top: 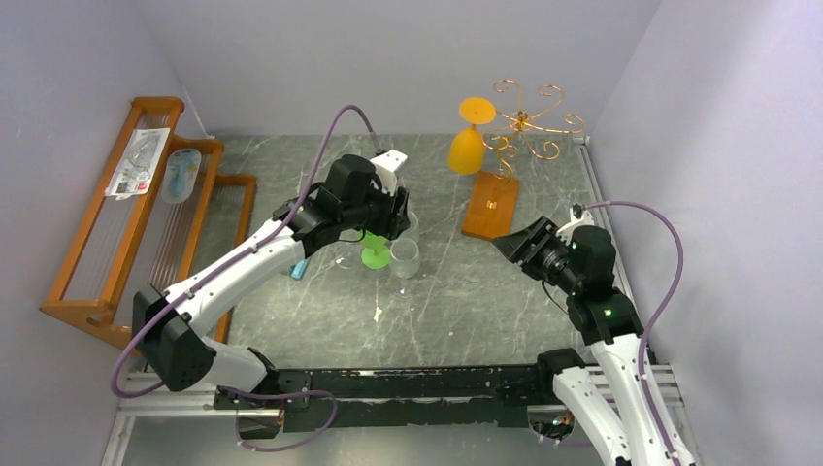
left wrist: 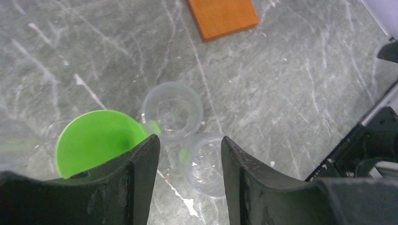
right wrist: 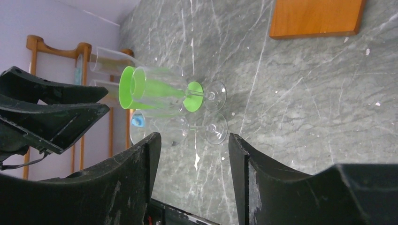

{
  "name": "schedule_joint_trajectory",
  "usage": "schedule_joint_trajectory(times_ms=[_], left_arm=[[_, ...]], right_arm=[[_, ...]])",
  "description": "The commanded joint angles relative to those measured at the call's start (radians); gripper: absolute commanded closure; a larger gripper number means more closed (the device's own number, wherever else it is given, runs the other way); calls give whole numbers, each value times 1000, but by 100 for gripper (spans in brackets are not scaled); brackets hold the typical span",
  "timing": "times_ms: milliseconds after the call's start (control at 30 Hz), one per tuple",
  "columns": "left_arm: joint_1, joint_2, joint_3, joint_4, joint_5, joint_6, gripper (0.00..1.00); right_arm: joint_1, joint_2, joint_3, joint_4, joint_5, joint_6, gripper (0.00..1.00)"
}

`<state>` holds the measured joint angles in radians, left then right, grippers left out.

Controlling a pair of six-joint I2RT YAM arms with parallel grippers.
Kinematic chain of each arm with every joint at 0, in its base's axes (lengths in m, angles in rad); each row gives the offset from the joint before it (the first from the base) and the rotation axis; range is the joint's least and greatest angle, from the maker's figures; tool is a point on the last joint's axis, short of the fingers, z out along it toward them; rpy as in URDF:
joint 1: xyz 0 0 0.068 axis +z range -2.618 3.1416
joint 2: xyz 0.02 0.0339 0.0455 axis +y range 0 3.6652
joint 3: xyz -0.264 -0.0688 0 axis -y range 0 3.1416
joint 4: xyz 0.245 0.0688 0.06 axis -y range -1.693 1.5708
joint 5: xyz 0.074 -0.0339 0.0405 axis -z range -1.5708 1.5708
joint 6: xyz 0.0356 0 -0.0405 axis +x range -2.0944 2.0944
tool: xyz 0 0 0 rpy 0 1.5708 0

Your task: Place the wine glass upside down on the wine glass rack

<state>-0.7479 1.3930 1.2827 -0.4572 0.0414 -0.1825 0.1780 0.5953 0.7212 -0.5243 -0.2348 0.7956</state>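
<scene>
We see the grey marble table [top: 456,301] filling the floor of the cell. The big slatted wooden rack [top: 146,223] stands along its left side, with a white packet [top: 139,160] and a bluish packet [top: 181,175] resting on its upper shelf.

The left arm [top: 243,267] reaches in over the middle of the table, and the right arm [top: 602,311] is bent up at the right edge.

At the back right stands the wine glass rack [top: 519,126], gold wire scrolls on a stem rising from an orange-brown wooden base [top: 490,204]. An orange wine glass [top: 468,146] hangs on its left side, foot up and bowl down.

The other glasses stand upright in a tight cluster at mid-table, well apart from that rack.

The left gripper [left wrist: 190,145] hangs right over them with its jaws apart and nothing clamped. The green wine glass [left wrist: 96,140] lies by its left finger. One clear wine glass [left wrist: 172,111] stands just beyond the tips, and a second clear glass [left wrist: 204,166] sits below the gap, partly hidden by the right finger.

The right gripper [right wrist: 193,140] is about half open and empty, pointing across the table at the cluster from a distance.
</scene>
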Motion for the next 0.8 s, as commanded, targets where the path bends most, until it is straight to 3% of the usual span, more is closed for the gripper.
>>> schedule_joint_trajectory(times_ms=[0, 100, 267, 400, 767], left_arm=[[-5, 33, 52, 29, 172, 16, 47], [-12, 71, 71, 15, 192, 8, 46], [-23, 111, 61, 32, 43, -18, 40], [-27, 136, 60, 87, 57, -39, 40], [-35, 261, 144, 44, 3, -30, 48]], right_arm=[[-3, -2, -32, 21, 23, 22, 42], [-3, -38, -68, 7, 21, 56, 42], [-3, -73, -98, -8, -17, 59, 42], [-3, -40, -71, -56, -35, 23, 42], [-3, -94, -143, -14, -47, 78, 42]])
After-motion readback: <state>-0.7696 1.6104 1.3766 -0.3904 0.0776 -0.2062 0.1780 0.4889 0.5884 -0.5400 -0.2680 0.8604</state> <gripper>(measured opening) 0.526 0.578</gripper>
